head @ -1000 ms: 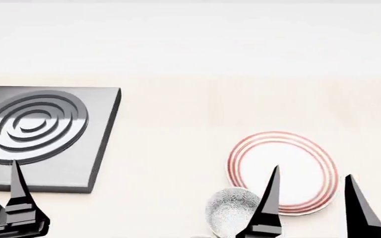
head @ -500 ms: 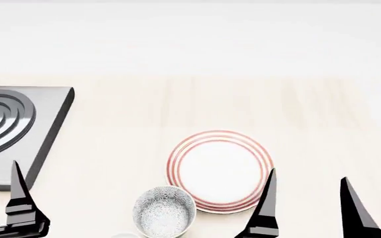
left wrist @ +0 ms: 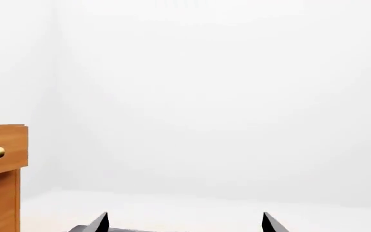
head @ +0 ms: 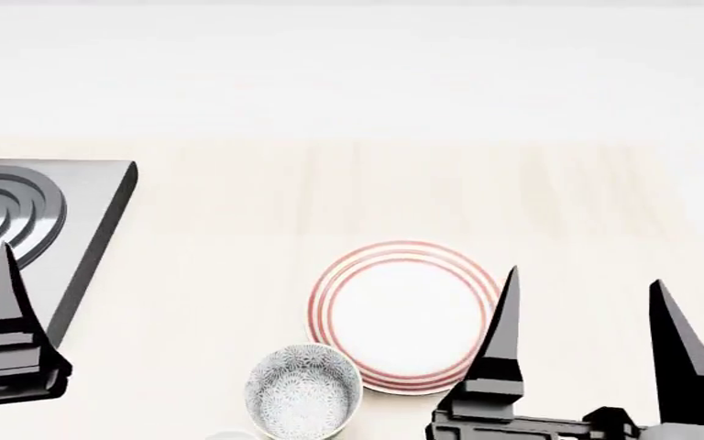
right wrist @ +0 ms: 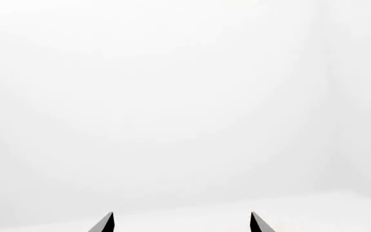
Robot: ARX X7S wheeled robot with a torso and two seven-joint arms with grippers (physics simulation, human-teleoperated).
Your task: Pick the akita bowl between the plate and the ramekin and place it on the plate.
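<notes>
Head view: pale wooden counter [head: 327,192], possibly white wall behind.

Head camera looks steeply down on the counter [head: 267,202]; both wrist cameras face level toward blank walls.

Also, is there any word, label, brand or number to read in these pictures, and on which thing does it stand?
None can be read.
Plate: only red rings, no text.
Bowl: only a speckled pattern.
Stove plate: only grooved rings.
Cabinet: brass handles, no label.
Right gripper: plain black.
</notes>
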